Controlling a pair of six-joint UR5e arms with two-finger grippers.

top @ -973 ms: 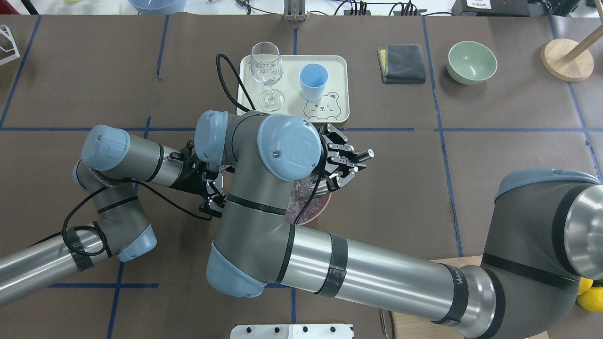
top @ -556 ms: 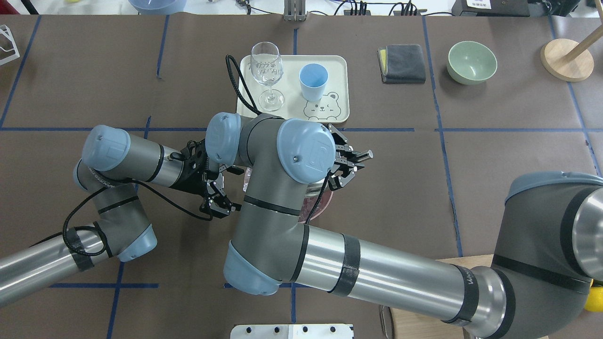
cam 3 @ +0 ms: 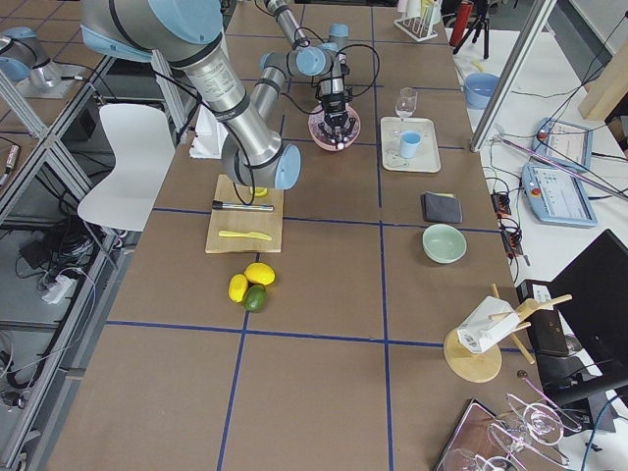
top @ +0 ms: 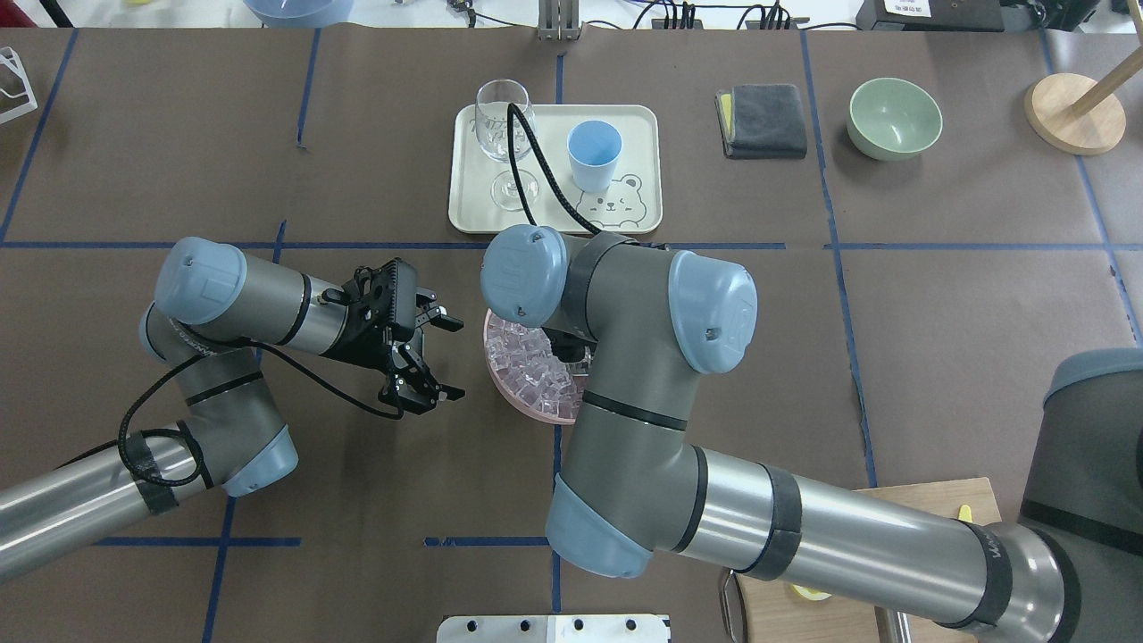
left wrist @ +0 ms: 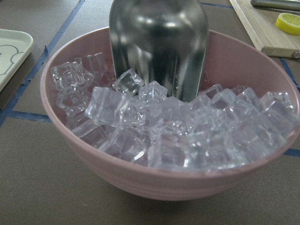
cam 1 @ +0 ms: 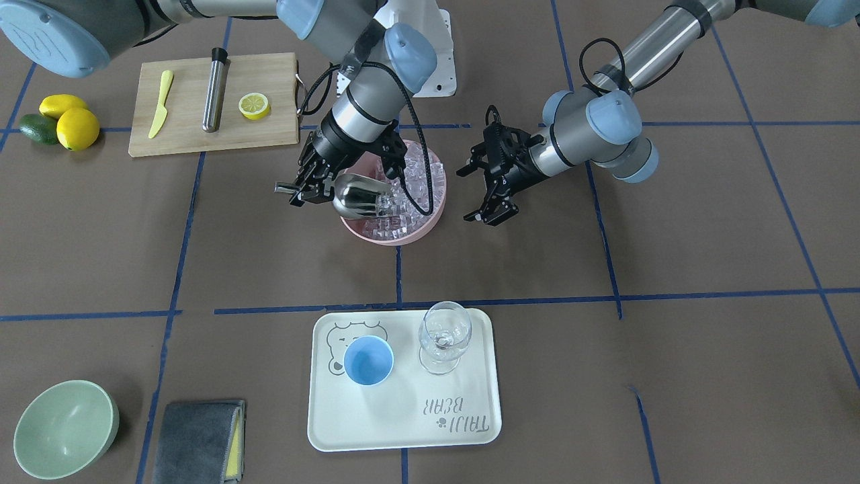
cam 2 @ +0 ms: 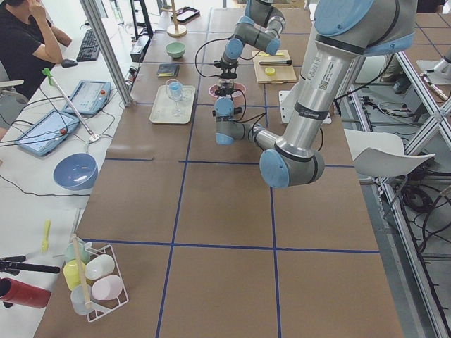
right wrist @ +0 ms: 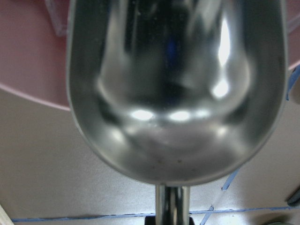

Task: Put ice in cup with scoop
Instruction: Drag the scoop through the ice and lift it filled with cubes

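My right gripper (cam 1: 306, 191) is shut on the thin handle of the steel scoop (cam 1: 359, 195). The scoop's mouth tilts down into the ice (cam 1: 413, 191) in the pink bowl (cam 1: 376, 235). In the right wrist view the scoop's trough (right wrist: 173, 84) looks empty. In the left wrist view the scoop (left wrist: 159, 47) stands in the ice (left wrist: 178, 131) at the bowl's far side. My left gripper (cam 1: 468, 196) is open and empty beside the bowl; it also shows in the overhead view (top: 455, 359). The light-blue cup (cam 1: 368, 360) stands upright on the cream tray (cam 1: 403, 423).
A clear wine glass (cam 1: 443, 336) stands on the tray next to the cup. A green bowl (cam 1: 64, 427) and a grey cloth (cam 1: 195, 440) lie beyond. A cutting board (cam 1: 269, 134) carries a steel cylinder (cam 1: 215, 87), a lemon half and a yellow knife; lemons (cam 1: 74, 124) lie beside it.
My right arm has swung to the right in the overhead view and now hides its gripper and scoop; the bowl's left half with ice is uncovered. My left gripper has stayed put.
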